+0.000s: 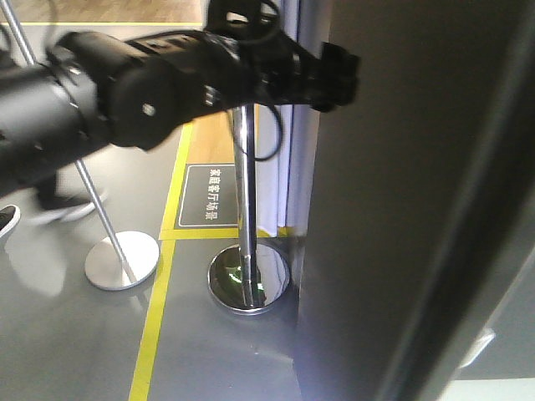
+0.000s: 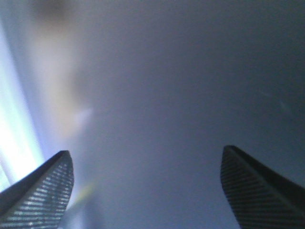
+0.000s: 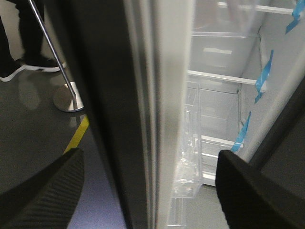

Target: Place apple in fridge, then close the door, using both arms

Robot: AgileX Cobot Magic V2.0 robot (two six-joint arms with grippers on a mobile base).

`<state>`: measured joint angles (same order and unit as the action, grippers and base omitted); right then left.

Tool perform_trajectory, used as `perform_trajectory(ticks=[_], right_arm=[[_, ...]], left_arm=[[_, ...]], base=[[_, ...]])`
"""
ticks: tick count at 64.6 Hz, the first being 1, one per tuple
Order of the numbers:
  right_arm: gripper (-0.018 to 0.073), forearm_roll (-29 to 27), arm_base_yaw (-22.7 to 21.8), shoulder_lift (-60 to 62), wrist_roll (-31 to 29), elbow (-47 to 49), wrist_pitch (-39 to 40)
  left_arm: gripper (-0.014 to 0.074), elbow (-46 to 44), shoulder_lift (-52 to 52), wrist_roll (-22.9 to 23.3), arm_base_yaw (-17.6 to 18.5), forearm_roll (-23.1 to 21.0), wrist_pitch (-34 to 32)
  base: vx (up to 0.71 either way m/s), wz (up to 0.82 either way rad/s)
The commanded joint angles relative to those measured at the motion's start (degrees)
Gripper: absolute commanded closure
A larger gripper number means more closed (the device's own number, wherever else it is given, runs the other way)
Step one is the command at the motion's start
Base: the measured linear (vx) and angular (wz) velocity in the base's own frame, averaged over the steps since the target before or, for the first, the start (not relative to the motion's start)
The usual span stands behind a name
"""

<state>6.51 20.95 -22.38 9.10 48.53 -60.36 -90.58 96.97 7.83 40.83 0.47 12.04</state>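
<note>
The apple is not in sight in any view. The door [image 1: 401, 209] fills the right of the front view, dark grey side toward me. A black arm reaches in from the left, and its gripper [image 1: 338, 75] is at the door's left edge. In the left wrist view my left gripper [image 2: 147, 150] is open and empty, right up against the plain grey door face [image 2: 190, 71]. My right gripper [image 3: 151, 152] is open and empty, with one finger on each side of the door's edge [image 3: 164, 95]. Beyond it is the fridge's white interior [image 3: 224, 95] with shelves and blue tape [image 3: 264, 71].
Clear bins [image 3: 190, 143] hang on the door's inner liner. A chrome stanchion post [image 1: 245, 192] with a round base [image 1: 249, 280] stands just left of the door, and another base [image 1: 121, 259] lies further left. Yellow lines [image 1: 155, 317] mark the grey floor. A person's shoe [image 1: 7, 219] is at far left.
</note>
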Motion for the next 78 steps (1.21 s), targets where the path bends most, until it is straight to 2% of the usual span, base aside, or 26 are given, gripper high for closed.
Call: perform_trajectory(ticks=[1, 6, 13, 35, 48, 62, 70, 78], right_arm=[[0.0015, 0.71, -0.22, -0.69, -0.3, 1.21, 3.66], [0.0015, 0.71, -0.22, -0.69, -0.3, 1.21, 3.66], [0.0015, 0.71, -0.22, -0.69, -0.3, 1.21, 3.66], [0.0015, 0.71, -0.22, -0.69, -0.3, 1.21, 3.66], [0.0015, 0.71, -0.22, -0.69, -0.3, 1.21, 3.66], [0.0015, 0.71, -0.22, -0.69, -0.3, 1.21, 3.66], [0.0015, 0.71, -0.22, -0.69, -0.3, 1.21, 3.66], [0.0015, 0.71, -0.22, -0.69, -0.3, 1.21, 3.66]], left_arm=[[0.0003, -2.05, -1.07, -0.13, 1.56, -0.47, -7.56], [0.0003, -2.2, 0.31, -0.07, 2.44, -0.47, -10.0], [0.0003, -5.2, 3.59, -0.07, 3.57, -0.47, -10.16], [0.0003, -22.4, 14.68, 0.11, 6.72, -0.47, -2.57], [0.0003, -24.68, 15.51, 0.22, 6.8, -0.47, 0.49], [0.0003, -24.63, 11.97, 0.46, 6.52, -0.47, 8.24], [0.0003, -24.63, 9.37, 0.4, 4.94, 0.71, 15.15], [0.0003, -24.63, 6.69, 0.41, 2.3, -0.07, 20.74]], base=[[0.0, 0.0], [0.0, 0.0], [0.0, 0.0], [0.0, 0.0], [0.0, 0.0], [0.0, 0.0], [0.0, 0.0], [0.0, 0.0]])
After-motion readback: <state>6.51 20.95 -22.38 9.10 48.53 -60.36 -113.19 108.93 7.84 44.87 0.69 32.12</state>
